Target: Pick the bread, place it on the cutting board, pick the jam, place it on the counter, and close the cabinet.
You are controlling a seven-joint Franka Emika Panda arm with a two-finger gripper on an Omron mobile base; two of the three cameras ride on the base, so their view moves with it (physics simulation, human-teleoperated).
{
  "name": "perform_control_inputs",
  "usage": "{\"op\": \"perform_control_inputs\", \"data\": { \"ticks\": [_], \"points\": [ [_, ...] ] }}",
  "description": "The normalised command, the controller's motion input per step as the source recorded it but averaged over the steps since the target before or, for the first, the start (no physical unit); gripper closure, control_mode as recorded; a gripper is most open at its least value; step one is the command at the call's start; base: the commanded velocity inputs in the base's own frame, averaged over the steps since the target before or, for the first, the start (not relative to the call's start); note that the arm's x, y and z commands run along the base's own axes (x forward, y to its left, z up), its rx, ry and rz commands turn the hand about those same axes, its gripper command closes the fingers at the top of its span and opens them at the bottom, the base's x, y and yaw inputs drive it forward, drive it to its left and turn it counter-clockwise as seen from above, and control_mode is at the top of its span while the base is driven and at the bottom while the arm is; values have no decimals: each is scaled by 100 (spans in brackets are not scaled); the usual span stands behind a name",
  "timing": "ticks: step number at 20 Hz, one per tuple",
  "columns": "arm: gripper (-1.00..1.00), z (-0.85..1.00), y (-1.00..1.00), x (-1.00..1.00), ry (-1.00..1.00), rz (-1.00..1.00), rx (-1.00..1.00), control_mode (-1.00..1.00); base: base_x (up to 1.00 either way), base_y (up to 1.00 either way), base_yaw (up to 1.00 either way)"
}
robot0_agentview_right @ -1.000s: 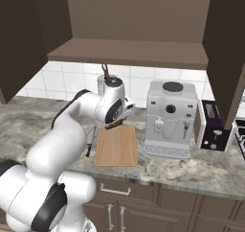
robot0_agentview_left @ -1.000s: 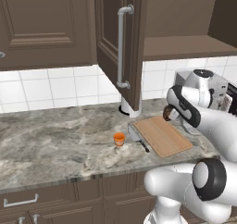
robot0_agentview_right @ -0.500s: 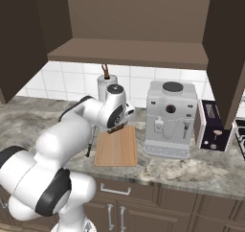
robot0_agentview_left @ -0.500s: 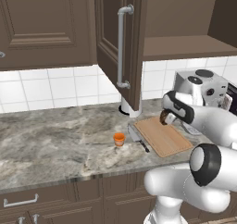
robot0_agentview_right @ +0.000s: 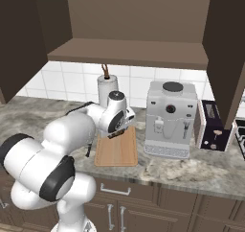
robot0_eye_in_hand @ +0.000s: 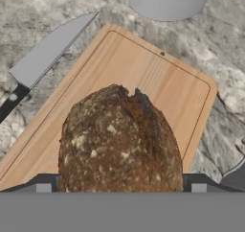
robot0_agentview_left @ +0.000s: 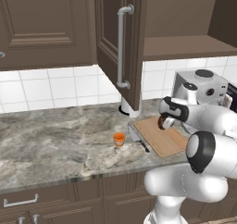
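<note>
Holding the bread (robot0_eye_in_hand: 119, 140) between closed jaws, the gripper (robot0_agentview_left: 165, 122) hangs over the cutting board (robot0_agentview_left: 163, 136). Knife (robot0_agentview_left: 138, 138) lies just left of board on the tabletop (robot0_agentview_left: 55, 140); jam (robot0_agentview_left: 119, 139) stands nearby. Cabinet (robot0_agentview_left: 121, 42) door is open.

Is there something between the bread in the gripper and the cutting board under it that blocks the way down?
Nothing visible does. The bread sits between the gripper fingers, above bare wood of the cutting board. The knife lies off the board's edge on the counter, and the jam stands beyond it.
</note>
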Motion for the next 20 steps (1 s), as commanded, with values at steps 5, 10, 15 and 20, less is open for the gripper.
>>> {"op": "perform_control_inputs", "data": {
  "ticks": [5,10,15,20],
  "points": [
    [100,-31,0,9,3,0,0,-100,0,0,0],
    [100,-25,1,7,3,0,0,-100,0,0,0],
    [100,-14,0,5,1,0,0,-100,0,0,0],
    [100,-15,0,5,1,0,0,-100,0,0,0]
  ]
}}
